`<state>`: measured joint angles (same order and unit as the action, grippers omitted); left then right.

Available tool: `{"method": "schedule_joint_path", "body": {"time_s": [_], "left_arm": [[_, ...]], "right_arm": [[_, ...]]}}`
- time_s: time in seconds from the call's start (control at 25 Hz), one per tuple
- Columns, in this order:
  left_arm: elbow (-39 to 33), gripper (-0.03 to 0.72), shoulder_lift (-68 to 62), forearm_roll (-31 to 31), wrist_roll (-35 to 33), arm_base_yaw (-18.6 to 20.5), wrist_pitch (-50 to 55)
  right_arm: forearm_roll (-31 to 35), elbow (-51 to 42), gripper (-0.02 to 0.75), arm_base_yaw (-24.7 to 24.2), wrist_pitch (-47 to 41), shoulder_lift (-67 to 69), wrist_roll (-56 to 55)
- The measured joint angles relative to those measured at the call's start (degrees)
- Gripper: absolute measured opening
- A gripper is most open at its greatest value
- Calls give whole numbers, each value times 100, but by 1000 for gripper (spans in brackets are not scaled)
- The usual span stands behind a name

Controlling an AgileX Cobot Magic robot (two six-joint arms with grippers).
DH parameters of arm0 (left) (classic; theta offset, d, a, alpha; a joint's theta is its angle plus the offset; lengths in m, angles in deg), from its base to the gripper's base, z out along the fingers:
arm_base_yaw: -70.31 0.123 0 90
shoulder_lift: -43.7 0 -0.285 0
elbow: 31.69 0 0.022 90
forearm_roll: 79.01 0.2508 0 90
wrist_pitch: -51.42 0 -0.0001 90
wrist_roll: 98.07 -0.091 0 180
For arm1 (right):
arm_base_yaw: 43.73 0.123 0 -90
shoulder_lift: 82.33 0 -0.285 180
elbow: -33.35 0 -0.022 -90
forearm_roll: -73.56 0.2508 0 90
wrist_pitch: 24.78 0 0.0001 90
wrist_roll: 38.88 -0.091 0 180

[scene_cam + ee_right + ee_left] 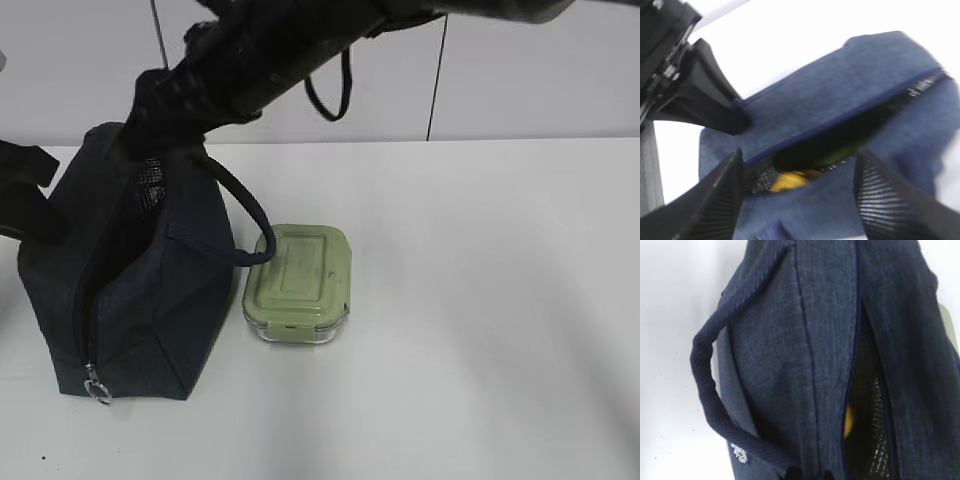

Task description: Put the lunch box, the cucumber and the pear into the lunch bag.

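The dark navy lunch bag [150, 290] stands at the left of the white table with its top zipper open. The lunch box [298, 283], with its sage-green lid, sits on the table against the bag's right side. Inside the opening, the yellow pear [790, 181] shows in the right wrist view, and again in the left wrist view [847, 420]. A green streak beside it looks like the cucumber [840, 156]. My right gripper [800, 210] is open and empty just over the opening [150, 175]. My left gripper [25, 195] pinches the bag's left top edge.
The bag's loop handle [250, 215] hangs over the lunch box's left edge. The round metal zipper pull [97, 388] hangs at the bag's front bottom. My right arm [300, 50] crosses above the bag from the upper right. White table [480, 300] lies to the right.
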<state>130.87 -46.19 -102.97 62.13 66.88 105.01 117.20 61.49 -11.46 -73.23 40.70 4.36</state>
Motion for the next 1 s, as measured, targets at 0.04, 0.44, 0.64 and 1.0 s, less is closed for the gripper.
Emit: {"method": "schedule_joint_path", "body": {"time_s": [0.04,0.44,0.64,1.0], "left_arm": [[0,13,0,0,0,0,0],[0,13,0,64,0,0,0],[0,13,0,76,0,0,0],[0,13,0,77,0,0,23]], "right_arm": [[-114,-28,523,-126,-25,-86,-194],[878,-2528,444,-1928,42,-353,-1125],[1778,-3116,450,-2059,165,-258,-538],[2524,-3143,580,-2059,115,499,-203]]}}
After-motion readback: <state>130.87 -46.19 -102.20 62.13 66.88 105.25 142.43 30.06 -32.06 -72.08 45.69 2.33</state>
